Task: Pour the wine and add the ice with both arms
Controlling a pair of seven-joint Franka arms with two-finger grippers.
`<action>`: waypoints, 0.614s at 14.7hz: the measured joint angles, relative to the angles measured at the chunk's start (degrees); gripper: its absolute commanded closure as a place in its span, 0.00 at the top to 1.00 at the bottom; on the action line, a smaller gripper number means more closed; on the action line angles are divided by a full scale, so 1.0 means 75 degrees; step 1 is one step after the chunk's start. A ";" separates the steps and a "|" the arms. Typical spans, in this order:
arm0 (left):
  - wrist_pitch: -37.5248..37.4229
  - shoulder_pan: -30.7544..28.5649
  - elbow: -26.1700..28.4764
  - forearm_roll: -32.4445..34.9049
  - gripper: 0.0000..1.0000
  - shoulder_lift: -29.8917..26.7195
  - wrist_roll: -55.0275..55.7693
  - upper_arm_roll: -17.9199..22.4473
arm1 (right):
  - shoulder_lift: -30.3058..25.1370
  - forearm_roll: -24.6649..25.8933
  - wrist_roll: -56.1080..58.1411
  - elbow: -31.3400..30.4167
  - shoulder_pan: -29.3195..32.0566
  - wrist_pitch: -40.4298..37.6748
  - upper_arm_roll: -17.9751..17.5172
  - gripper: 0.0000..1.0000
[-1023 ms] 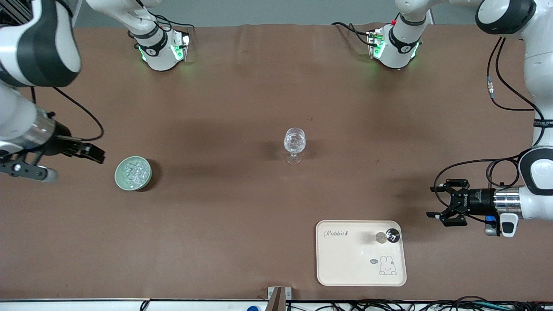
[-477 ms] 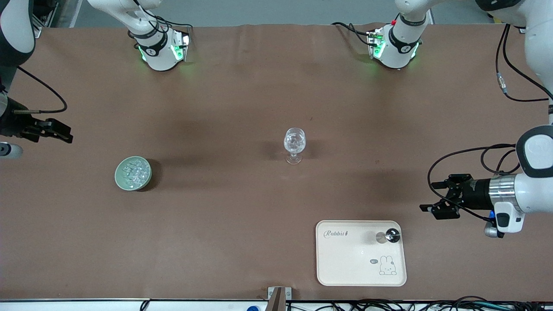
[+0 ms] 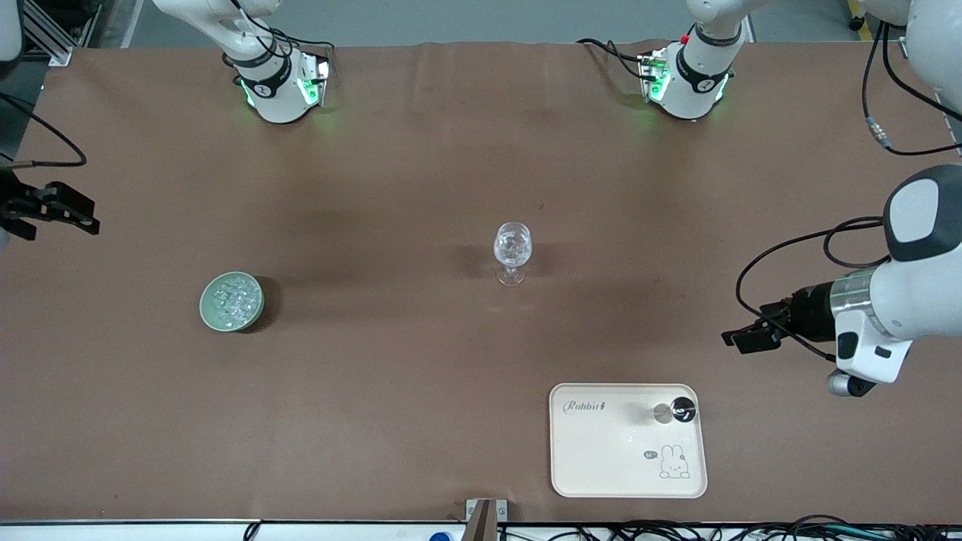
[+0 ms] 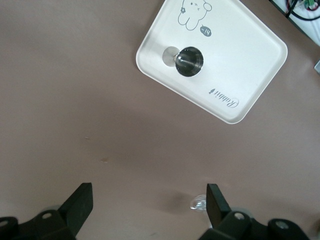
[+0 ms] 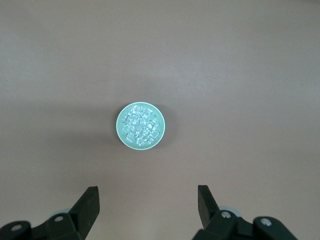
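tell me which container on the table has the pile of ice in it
The pale green bowl toward the right arm's end, heaped with ice. The stemmed glass mid-table is clear, and the cream tray holds only a small black-topped object.

Cream tray (image 3: 601, 466): script "Rabbit" in one corner; tiny speech-bubble text reads "hi".

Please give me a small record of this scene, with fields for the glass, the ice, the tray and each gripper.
glass: clear stemmed glass, upright at mid-table, something glittery inside
ice: heaped in the pale green bowl, toward the right arm's end
tray: cream tray, nearest the front camera; a dark round-topped object stands on it
left gripper: open, empty, over bare table near the tray
right gripper: open, empty, over bare table near the bowl
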State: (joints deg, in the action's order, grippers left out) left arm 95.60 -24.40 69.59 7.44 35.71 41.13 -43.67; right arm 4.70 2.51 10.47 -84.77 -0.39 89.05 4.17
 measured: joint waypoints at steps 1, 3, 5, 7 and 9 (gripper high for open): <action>-0.0090 -0.0003 -0.0001 0.0097 1.00 -0.0177 -0.0312 -0.0002 | -0.0006 0.0000 0.0006 0.0091 0.0000 -0.0103 -0.0009 0.88; -0.0273 0.0005 -0.0001 0.0236 1.00 -0.0609 -0.0788 0.0003 | -0.0007 -0.0005 0.0015 0.0184 0.0000 -0.0243 -0.0013 0.88; -0.0617 0.0152 0.0001 0.0271 1.00 -0.1091 -0.1103 0.0197 | -0.0025 -0.0005 0.0027 0.0206 0.0001 -0.0594 -0.0013 0.87; -0.0971 0.0667 0.0003 0.0271 1.00 -0.1617 -0.1531 0.0902 | -0.0148 -0.0006 0.0039 0.0164 0.0001 -0.0780 -0.0013 0.87; -0.1321 0.1259 0.0005 0.0270 1.00 -0.2071 -0.2127 0.1660 | -0.0347 -0.0007 0.0049 0.0030 0.0001 -0.0837 -0.0013 0.87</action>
State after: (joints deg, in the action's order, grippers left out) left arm 85.69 -14.95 69.63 9.47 20.18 25.18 -31.22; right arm 2.10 2.46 10.83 -84.54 -0.38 82.78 4.08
